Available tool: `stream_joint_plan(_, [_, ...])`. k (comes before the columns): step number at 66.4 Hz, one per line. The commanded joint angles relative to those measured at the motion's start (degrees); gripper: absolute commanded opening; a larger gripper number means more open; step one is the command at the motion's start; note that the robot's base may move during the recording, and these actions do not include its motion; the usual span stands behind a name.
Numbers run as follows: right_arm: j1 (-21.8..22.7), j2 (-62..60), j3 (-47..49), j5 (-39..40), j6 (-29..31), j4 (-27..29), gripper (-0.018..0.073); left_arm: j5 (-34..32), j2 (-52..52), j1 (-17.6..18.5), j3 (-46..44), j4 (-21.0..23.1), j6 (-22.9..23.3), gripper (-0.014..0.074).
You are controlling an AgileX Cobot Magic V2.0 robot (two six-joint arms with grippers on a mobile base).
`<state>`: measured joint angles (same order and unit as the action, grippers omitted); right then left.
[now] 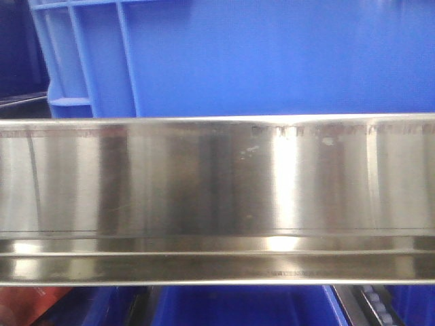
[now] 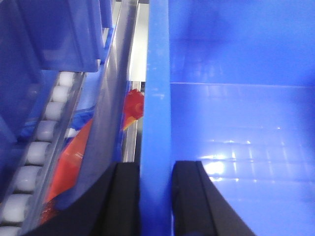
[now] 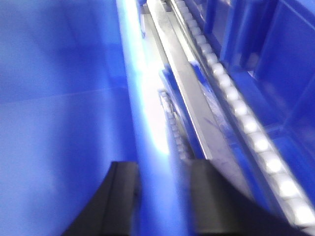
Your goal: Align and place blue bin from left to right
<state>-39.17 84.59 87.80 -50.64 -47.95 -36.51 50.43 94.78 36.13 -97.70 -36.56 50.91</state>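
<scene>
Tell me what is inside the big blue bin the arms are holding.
Nothing shows inside the large bright blue plastic bin: left wrist view has bare floor and walls, with the left gripper astride the rim. Right wrist view is blurred; the corners stay hidden.

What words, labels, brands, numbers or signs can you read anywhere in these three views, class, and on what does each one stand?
No text can be read in any view.
Steel rail: dark marks along its top edge, too blurred to read.
Same rail, lower lip: a faint line of marks, too small to read.
Red-orange packaging beside the blue bin: no legible print.
Right wrist view: blurred; no lettering shows on the bin wall or the rollers.
</scene>
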Motion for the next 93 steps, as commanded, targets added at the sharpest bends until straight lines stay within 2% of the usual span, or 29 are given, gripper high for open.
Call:
stream_joint_plan(1, [-0.8,-0.4,0.8,8.9,-0.4,-0.3,0.0355,-12.5,-0.9,1.2,-1.2,-1.1,0.3,0.0274])
stream_joint_plan(6, [-0.8,-0.4,0.8,8.3,-0.4,-0.9,0.0358,-12.5,-1.0,1.2,-1.5,-2.5,0.3,0.0404])
stream_joint_plan(11, [-0.8,-0.5,0.8,8.1,-0.4,-1.4,0.0358,-12.3,-1.0,1.2,-2.3,-2.8,0.3,0.0474])
stream_joint_plan(24, [-0.8,-0.6,0.8,8.4,-0.3,-1.8,0.0355,-12.0,-1.0,1.2,-5.2,-2.8,0.3,0.0479])
stream_joint_plan(30, [-0.8,-1.3,0.8,8.4,-0.3,-1.8,0.0281,-10.0,-1.0,1.2,-6.8,-2.8,0.3,0.0387])
stream_joint_plan(35, [-0.8,-2.2,0.8,8.7,-0.3,-1.8,0.0168,-8.2,-1.0,1.2,-7.8,-2.6,0.3,0.0227])
stream_joint_plan(41, [-0.8,-3.5,0.8,9.4,-0.3,-2.2,0.0038,-8.5,-1.0,1.2,-8.2,-2.6,0.3,0.0008])
stream_joint_plan(45, [-0.8,-3.9,0.8,10.0,-0.3,-3.3,-0.0048,-9.1,-1.0,1.2,-8.2,-2.6,0.3,-0.0106])
stream_joint_plan(48, [-0.8,-3.9,0.8,10.5,-0.3,-3.4,-0.0088,-10.0,-1.0,1.2,-8.2,-2.8,0.1,-0.0111])
stream_joint_plan(57, [-0.8,-5.0,0.8,11.8,-0.3,-3.4,-0.0078,-9.4,-1.5,1.2,-8.2,-2.6,-0.8,-0.0111])
stream_joint_plan(65, [-0.8,-7.1,0.8,11.9,-0.3,-3.4,-0.0078,-8.8,-3.3,1.2,-8.2,2.3,-1.7,-0.0111])
stream_joint_plan(71, [-0.8,-9.4,0.7,9.5,-0.3,-3.4,-0.0078,-7.7,-4.8,1.2,-7.9,7.9,-5.4,-0.0111])
stream_joint_plan(75, [-0.8,-11.3,-0.8,9.0,-0.3,-3.4,-0.0078,-7.7,-6.0,1.6,-6.4,8.9,-6.4,-0.0111])
stream_joint_plan(81, [-0.8,-14.7,-5.2,13.6,0.8,-3.4,-0.0078,-11.8,-8.4,2.3,-2.2,8.9,-6.4,-0.0111])
stream_joint_plan(93, [-0.8,-23.3,-19.0,24.1,1.1,-3.4,-0.0078,-23.2,-15.2,3.4,12.0,10.2,-6.3,-0.0111])
